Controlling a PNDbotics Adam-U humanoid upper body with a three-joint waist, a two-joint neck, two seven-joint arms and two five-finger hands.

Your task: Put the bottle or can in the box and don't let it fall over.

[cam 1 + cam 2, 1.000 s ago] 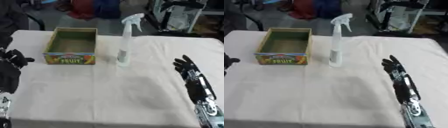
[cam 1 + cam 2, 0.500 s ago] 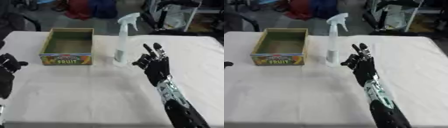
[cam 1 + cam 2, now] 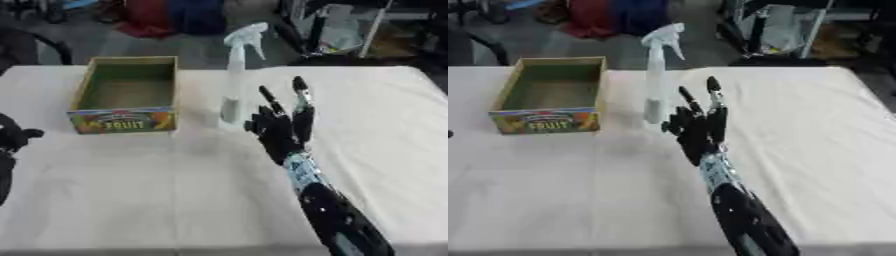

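While your right hand [image 3: 278,131] has swung in from the right edge to just beside the spray bottle [image 3: 234,75], fingers mostly curled, grasping nothing, the bottle stands upright at frame centre on the desk [image 3: 105,190], right of the box [image 3: 127,95]. Left hand [image 3: 10,141]: cannot tell.

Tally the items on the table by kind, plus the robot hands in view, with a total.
Spray bottle: 1
Cardboard fruit box: 1
Robot hands: 2, right hand and left hand
Total: 4
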